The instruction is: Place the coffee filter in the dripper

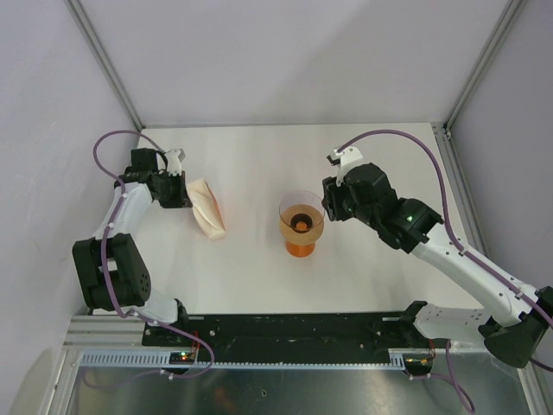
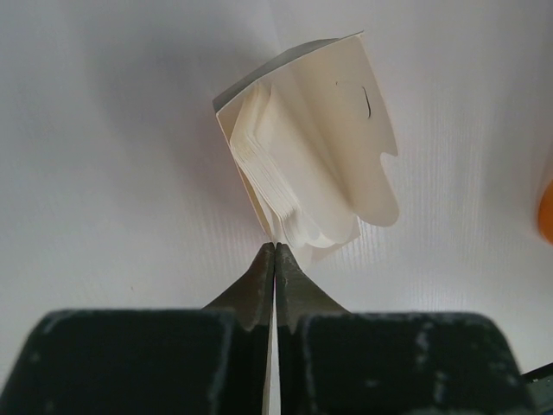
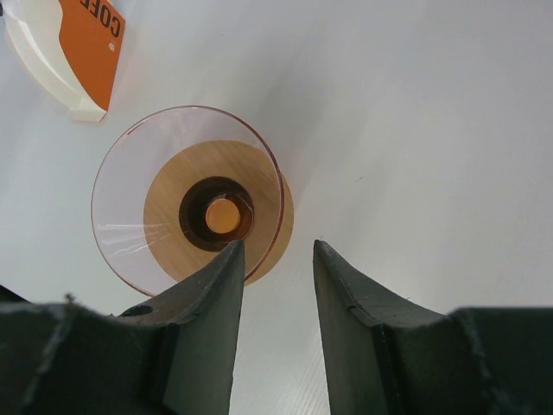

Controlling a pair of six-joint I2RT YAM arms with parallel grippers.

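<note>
L gripper [image 2: 275,252] sits at the far-left of the table [image 1: 259,277], its 2 fingers [image 2: 298,290] pressed tight together w/ the tips right at the near edge of the filter stack [image 2: 281,186]. A thin pale sliver shows between the fingers lower down in the L wrist view, but can't tell if that's a sheet of paper or just the table, so can't say a coffee filter is pinched; no single sheet can be told apart from the stack here. The stack is a cream wedge of folded papers in a card sleeve [image 2: 346,130], lying on the table left of centre, and the R wrist view shows an orange printed label on it. The dripper [image 1: 294,207] stands upright abt mid-table, well apart from the stack and to its right, wide round rim up, translucent pinkish, sitting on an orange base [image 1: 301,248]. Looking down into it from the R wrist: clear cone wall, a wood-toned ring, a dark ring, an orange spot at the centre, no paper inside. R gripper [image 3: 277,245] hangs just right of the dripper, fingers parted w/ a clear gap and holding nothing; in its own view 1 finger overlaps the dripper's rim, but can't tell if it's touching.
</note>
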